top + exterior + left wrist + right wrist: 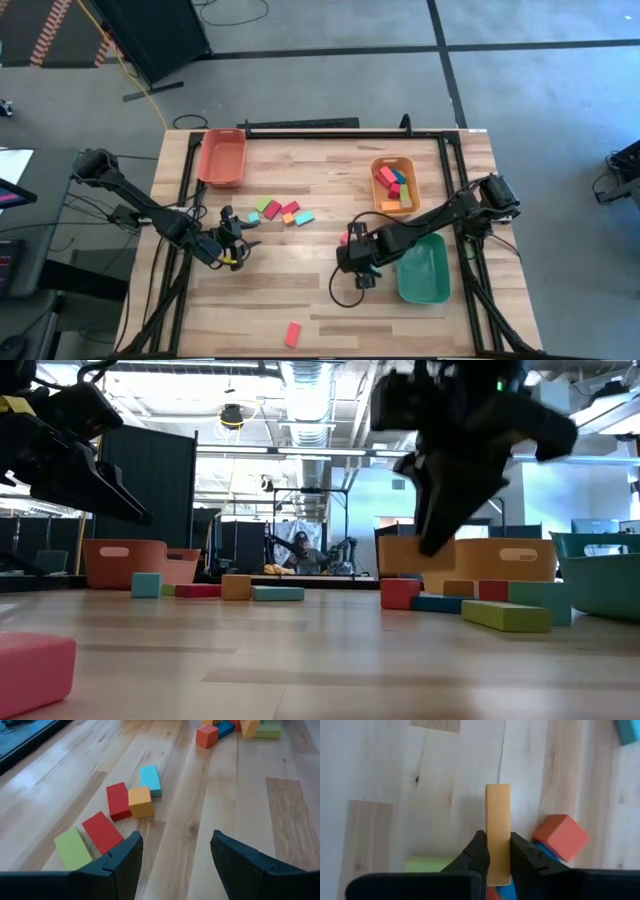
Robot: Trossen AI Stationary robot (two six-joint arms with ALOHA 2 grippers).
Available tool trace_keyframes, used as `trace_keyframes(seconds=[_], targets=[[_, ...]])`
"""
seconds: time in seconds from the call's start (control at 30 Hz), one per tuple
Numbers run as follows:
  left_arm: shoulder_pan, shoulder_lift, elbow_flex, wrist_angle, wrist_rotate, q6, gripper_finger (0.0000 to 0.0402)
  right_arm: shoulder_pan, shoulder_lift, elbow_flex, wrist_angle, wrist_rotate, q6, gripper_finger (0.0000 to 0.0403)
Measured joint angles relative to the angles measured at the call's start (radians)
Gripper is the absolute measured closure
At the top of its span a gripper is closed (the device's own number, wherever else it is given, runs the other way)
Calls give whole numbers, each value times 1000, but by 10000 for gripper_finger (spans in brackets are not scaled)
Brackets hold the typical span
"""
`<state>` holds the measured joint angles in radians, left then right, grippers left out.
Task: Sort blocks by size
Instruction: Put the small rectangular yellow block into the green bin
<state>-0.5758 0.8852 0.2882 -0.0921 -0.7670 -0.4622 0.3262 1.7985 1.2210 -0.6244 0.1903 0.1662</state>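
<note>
Several small blocks lie flat on the wooden table: a green, two red, an orange and a teal one just ahead of my left gripper, which hovers open at the table's left. My right gripper is mid-table, pointing steeply down, shut on a thin orange block. Under it lie a red cube, a green block and blue ones. A lone pink block rests near the front edge. My right gripper pinches the thin orange block by its two broad faces between the two fingers, at one end of the block. The fingers come from above, slanting down, and lie along the block, which sticks out past the fingertips. It seems lifted clear of the table.
A red-orange tray stands far left, an orange tray holding several blocks far right, and a green tray near right, beside my right arm. Bare wood lies between the front edge and both grippers.
</note>
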Motion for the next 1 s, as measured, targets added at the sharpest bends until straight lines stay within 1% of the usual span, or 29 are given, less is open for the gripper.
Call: trace_keyframes(seconds=[0.13, 0.23, 0.37, 0.53, 0.87, 1.0], targets=[[0, 0, 0, 0, 0, 3, 178, 26, 0, 86, -175, 57, 51, 325], [0, 0, 0, 0, 0, 3, 178, 51, 0, 139, -323, 91, 124, 325], [0, 0, 0, 0, 0, 12, 178, 92, 0, 180, -507, 107, 261, 325], [0, 0, 0, -1, 0, 23, 178, 155, -2, 184, -686, 109, 459, 325], [0, 0, 0, -1, 0, 34, 178, 292, -6, 182, -909, 109, 790, 325], [0, 0, 0, -1, 0, 34, 178, 336, -13, 143, -933, 109, 876, 325]])
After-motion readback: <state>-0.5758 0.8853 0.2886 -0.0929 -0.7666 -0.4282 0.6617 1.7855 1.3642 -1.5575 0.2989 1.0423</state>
